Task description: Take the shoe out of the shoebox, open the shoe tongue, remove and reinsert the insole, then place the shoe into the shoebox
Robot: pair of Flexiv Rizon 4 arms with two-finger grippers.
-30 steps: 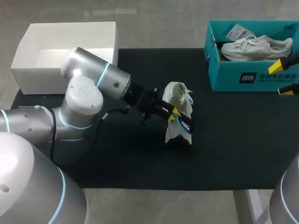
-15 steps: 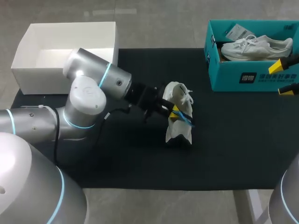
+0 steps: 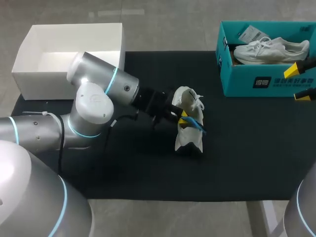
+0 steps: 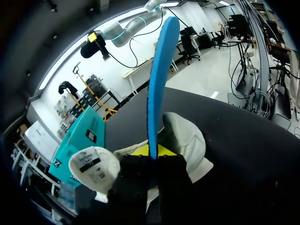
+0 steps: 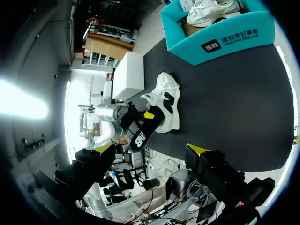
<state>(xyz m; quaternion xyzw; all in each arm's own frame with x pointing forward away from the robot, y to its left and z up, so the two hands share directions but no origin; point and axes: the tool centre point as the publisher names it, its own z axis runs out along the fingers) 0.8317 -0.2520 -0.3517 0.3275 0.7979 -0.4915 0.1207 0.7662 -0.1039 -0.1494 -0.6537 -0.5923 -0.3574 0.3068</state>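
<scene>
At mat (image 3: 256,158) middle, left claw (image 3: 183,119) grips insole (image 3: 195,124) over shoe (image 3: 188,140); edges close together.

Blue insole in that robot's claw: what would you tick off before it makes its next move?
1. The left gripper shut on the blue insole: ok.
2. The insole lined up with the opening of the shoe: cannot tell.
3. The shoe resting on the black mat: ok.
4. The right gripper open, away from the shoe: ok.
5. Room in the teal shoebox beside the other shoe: cannot tell.
</scene>
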